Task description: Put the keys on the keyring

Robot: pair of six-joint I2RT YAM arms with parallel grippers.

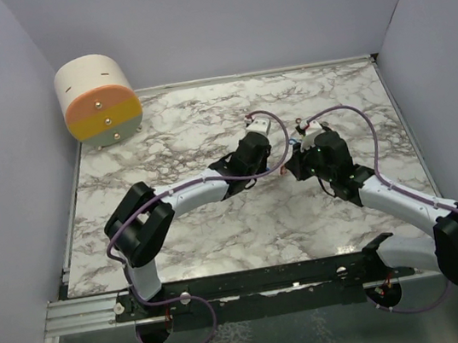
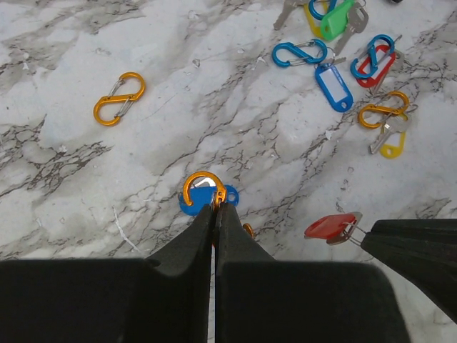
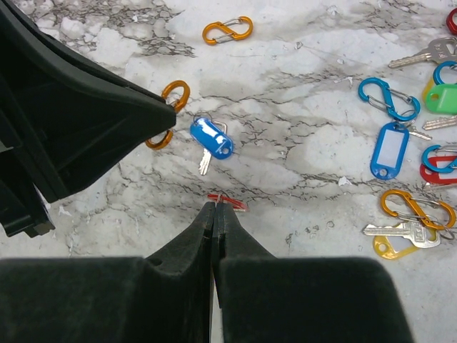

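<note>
R end effector [image 3: 216, 209] pinches red key [image 2: 330, 226]; L end effector [image 2: 216, 207], orange clip [image 2: 202, 174].

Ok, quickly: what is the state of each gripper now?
Left gripper: closed on the orange clip.
Right gripper: closed on the red key.

The white marble-patterned table [image 1: 187, 238], veined in grey, carries small things scattered right of its middle. A blue plastic-tagged key [image 3: 211, 139] lies flat, with an orange S-shaped metal clip [image 2: 202, 174] held by the left gripper near it. A red-tagged key [image 2: 330, 227] sits just to its right. Well apart to the left, a second orange S-shaped clip [image 2: 119, 98] lies alone. Further right is a cluster: a blue S-shaped clip [image 2: 298, 52], a blue rectangular tag [image 2: 333, 86], a green-headed key [image 2: 335, 19] and a silver key with a yellow tag [image 2: 391, 148] under a third orange clip [image 2: 384, 111]. A cream cylinder with orange and grey bands [image 1: 98, 100] stands upright at the far left corner.
</note>
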